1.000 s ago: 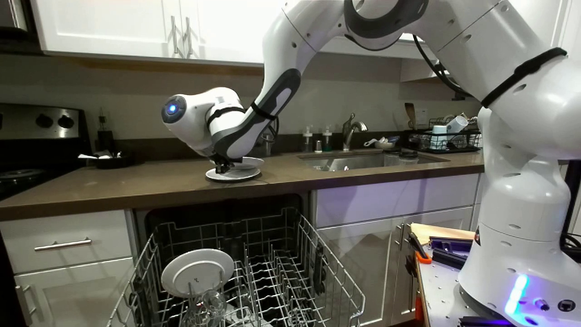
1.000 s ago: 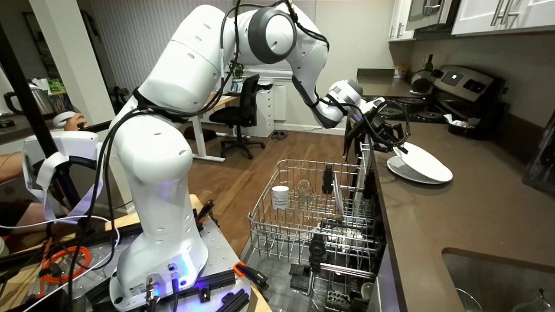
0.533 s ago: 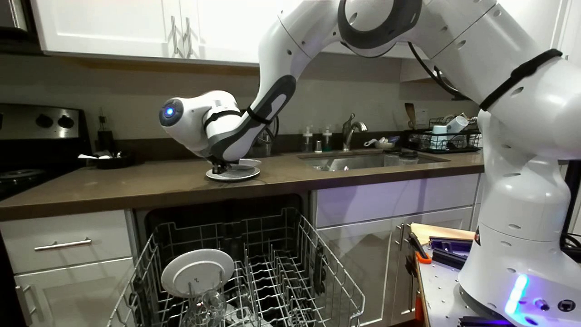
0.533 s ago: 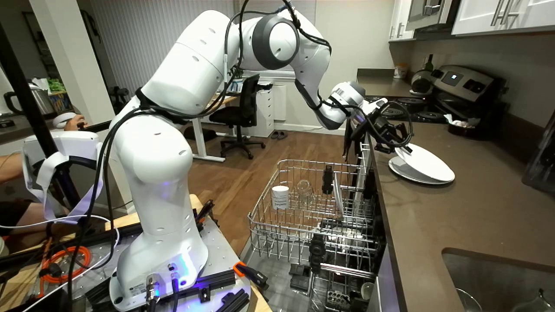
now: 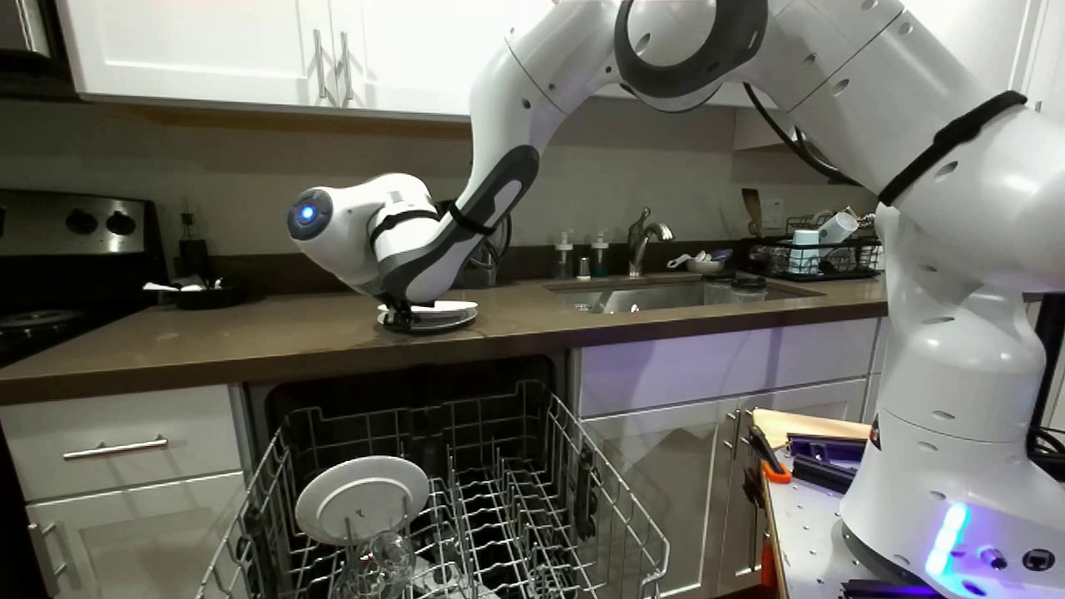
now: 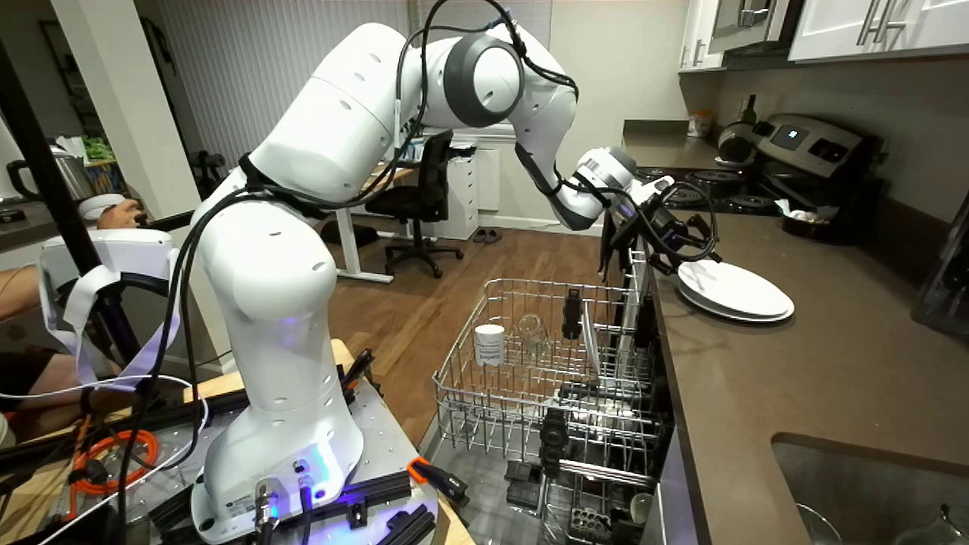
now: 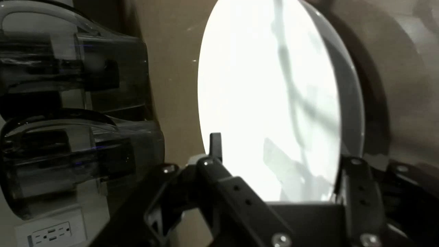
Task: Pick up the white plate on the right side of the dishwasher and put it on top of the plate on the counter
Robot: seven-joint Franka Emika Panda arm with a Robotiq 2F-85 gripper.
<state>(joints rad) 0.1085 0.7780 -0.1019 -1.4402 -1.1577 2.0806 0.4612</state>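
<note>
On the counter, the white plate lies almost flat on top of the plate on the counter, whose rim shows beneath it. Both exterior views show this stack by the counter's front edge. My gripper is at the near rim of the upper plate, its fingers spread wide apart on either side of it in the wrist view. In an exterior view the black gripper sits low at the stack's end, hiding part of the rims.
Below the counter, the pulled-out dishwasher rack holds another white plate, a clear glass and a white cup. Clear pitchers stand beyond the plates. The sink and the stove flank the area.
The upper plate has gone from tilted to lying nearly flat on the lower one. My gripper has come down slightly and its fingers have spread, letting go of the rim.
</note>
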